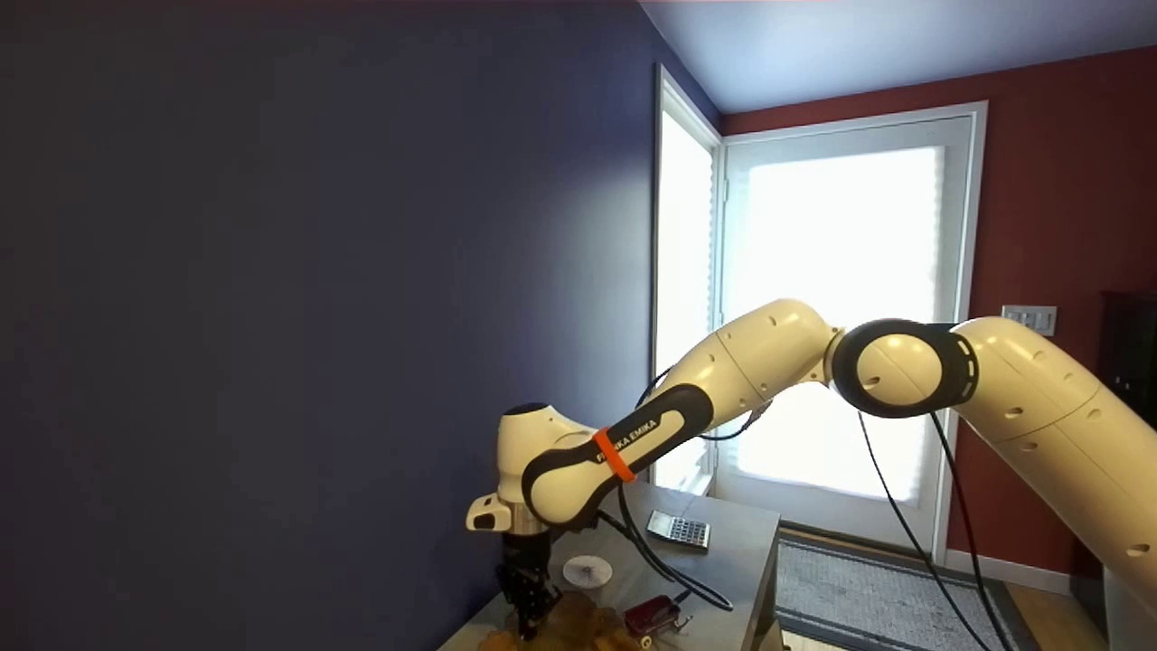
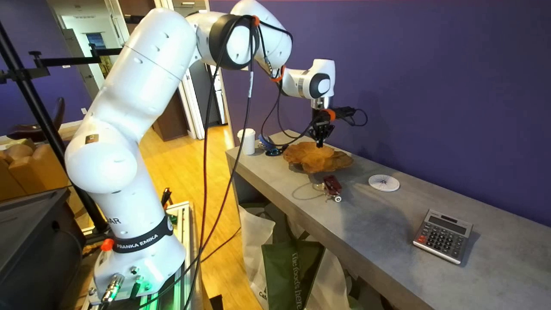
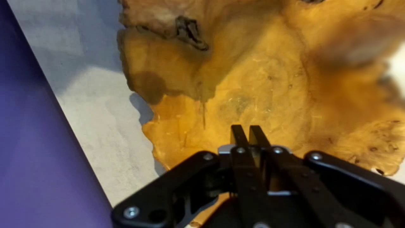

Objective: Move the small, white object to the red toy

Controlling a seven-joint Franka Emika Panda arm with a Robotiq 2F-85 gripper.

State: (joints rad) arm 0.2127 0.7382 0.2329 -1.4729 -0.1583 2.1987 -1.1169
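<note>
A purple wall [image 2: 430,86] rises behind a long grey counter [image 2: 387,224]. The white robot arm [image 2: 142,82] arches across to the counter, its last link directed downward. Below that link lies an orange-brown wooden bowl [image 2: 308,158], irregular in outline, which fills most of the wrist view. The gripper [image 3: 246,127] points down with its fingertips over the bowl; contact between them cannot be determined. Its fingers are drawn together, a narrow slit showing at the tips; whether anything thin is pinched there cannot be told. A calculator [image 2: 444,235] lies face up on the counter, and a white cup [image 2: 247,142] stands upright near the counter's end. The white disc [image 2: 384,183], the small object of the task, rests flat on the counter, toward the wall, between bowl and calculator and apart from both. Its broad face, marked with fine radiating dark lines, is turned upward; the circular outline gives it no long axis in the counter plane. The red toy [image 2: 332,185] sits just beside the bowl, farther from the wall than the disc; in an exterior view its longer side leads away from the bowl toward a small white wheel [image 2: 338,199].
</note>
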